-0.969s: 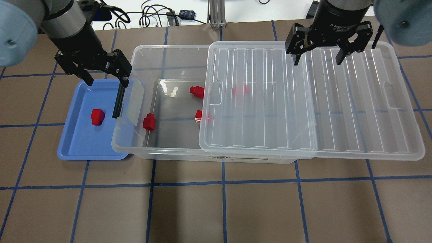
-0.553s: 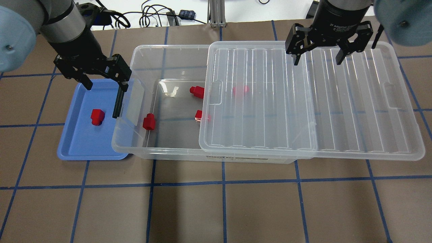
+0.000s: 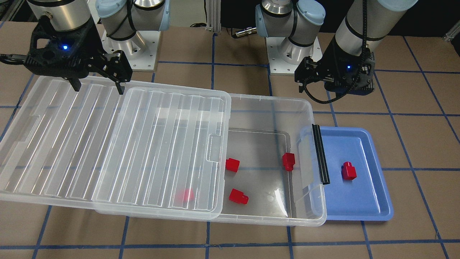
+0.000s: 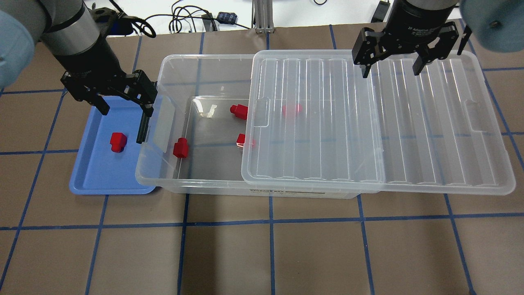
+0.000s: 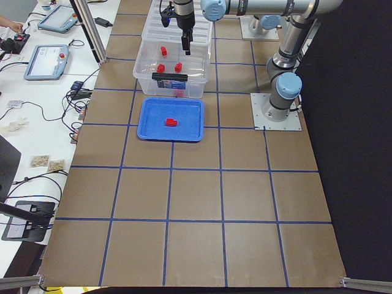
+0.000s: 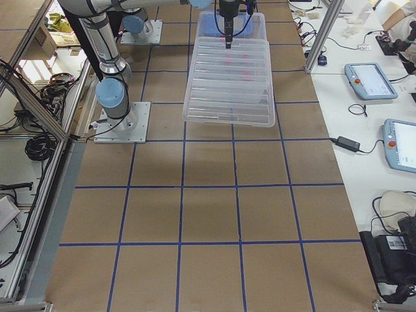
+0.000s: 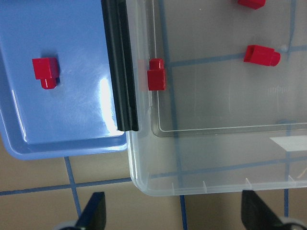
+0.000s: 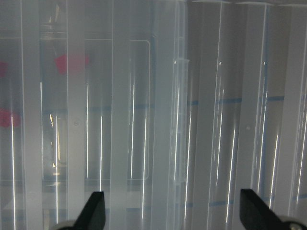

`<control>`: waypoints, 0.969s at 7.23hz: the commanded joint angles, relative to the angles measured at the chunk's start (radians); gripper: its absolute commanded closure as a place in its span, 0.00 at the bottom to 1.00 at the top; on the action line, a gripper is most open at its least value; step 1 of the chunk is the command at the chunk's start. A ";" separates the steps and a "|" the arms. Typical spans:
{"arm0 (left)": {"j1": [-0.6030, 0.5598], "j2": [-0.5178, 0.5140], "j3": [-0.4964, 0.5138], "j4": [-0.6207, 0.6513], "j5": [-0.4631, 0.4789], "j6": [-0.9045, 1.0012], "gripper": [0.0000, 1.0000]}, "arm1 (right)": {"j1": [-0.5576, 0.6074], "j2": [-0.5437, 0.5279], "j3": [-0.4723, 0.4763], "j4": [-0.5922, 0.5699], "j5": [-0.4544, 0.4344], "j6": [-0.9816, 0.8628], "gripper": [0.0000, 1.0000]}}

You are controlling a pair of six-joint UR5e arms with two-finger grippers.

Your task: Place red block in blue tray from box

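overhead exterior: left gripper [image 4: 125, 107] hangs wide, empty (right gripper [image 4: 391, 71] likewise); i don't yet straddle the nearest red block [image 4: 180, 148] in the box [image 4: 213, 67].

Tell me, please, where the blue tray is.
In the overhead view the blue tray lies at the left, beside the clear box, with one red block in it.
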 commanded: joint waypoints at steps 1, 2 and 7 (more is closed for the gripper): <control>0.001 0.006 0.000 -0.002 -0.005 -0.002 0.00 | -0.185 -0.004 0.006 -0.006 -0.006 -0.202 0.00; -0.001 0.006 0.000 -0.003 -0.001 -0.002 0.00 | -0.301 -0.002 0.011 -0.003 -0.006 -0.344 0.00; 0.005 0.012 -0.002 -0.013 0.001 0.004 0.00 | -0.730 0.050 0.276 -0.312 0.014 -0.776 0.00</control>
